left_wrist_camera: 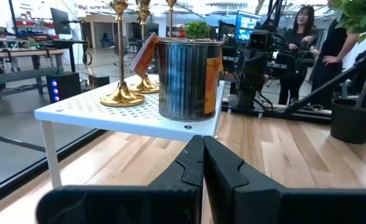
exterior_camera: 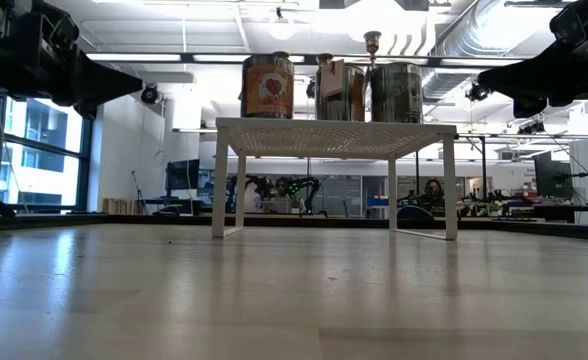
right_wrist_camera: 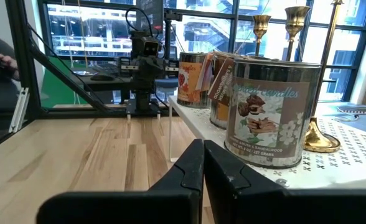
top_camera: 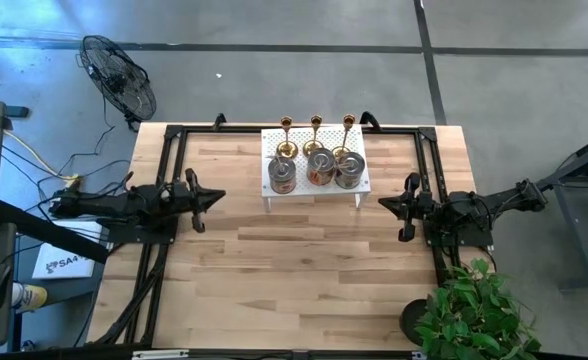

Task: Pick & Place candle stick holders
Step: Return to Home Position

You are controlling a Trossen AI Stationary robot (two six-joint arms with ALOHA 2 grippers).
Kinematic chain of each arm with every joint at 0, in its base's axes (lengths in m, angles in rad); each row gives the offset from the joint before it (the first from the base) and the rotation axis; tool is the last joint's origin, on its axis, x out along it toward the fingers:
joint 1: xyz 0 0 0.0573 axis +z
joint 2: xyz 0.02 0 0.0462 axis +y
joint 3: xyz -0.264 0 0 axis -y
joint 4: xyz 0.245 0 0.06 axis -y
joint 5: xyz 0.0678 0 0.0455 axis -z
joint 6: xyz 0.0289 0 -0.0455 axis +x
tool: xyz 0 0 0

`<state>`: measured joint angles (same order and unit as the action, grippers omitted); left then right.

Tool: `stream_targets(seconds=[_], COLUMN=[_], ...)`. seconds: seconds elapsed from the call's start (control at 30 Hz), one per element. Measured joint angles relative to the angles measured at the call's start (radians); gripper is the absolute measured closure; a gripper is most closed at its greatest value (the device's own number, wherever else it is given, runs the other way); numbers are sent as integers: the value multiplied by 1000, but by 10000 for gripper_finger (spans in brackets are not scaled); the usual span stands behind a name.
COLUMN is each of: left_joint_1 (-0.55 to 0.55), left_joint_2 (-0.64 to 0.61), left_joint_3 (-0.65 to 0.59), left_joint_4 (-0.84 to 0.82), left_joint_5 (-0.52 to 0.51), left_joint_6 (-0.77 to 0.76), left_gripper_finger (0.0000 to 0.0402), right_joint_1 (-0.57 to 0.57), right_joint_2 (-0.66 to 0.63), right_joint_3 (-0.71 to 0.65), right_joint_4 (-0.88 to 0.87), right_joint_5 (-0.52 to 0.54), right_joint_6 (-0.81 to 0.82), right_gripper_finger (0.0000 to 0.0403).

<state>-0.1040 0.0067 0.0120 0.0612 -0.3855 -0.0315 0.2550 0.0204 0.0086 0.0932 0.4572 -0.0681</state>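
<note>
Brass, silver candle stick holders (top_camera: 320, 167) all on rack (top_camera: 269, 140) — homing step; left gripper (top_camera: 217, 198), right gripper (top_camera: 384, 203) closed, empty; next: park.

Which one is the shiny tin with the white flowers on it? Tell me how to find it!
Find the white rack with holes at the middle of the wooden table's long edge. Three silver tins stand in a row on it, beside three gold candlesticks. Yours is the end tin nearest the right arm: its label shows white flowers, while the others show orange.
</note>
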Motion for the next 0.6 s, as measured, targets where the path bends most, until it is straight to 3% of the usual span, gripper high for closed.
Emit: stream_targets(seconds=[0.6], left_joint_1=[-1], left_joint_2=[0], left_joint_3=[0], left_joint_4=[0], left_joint_5=[0], left_joint_6=[0], left_gripper_finger=[401], right_joint_1=[0], right_joint_2=[0], right_joint_3=[0], right_joint_4=[0], right_joint_5=[0], right_joint_6=[0], right_gripper_finger=[396])
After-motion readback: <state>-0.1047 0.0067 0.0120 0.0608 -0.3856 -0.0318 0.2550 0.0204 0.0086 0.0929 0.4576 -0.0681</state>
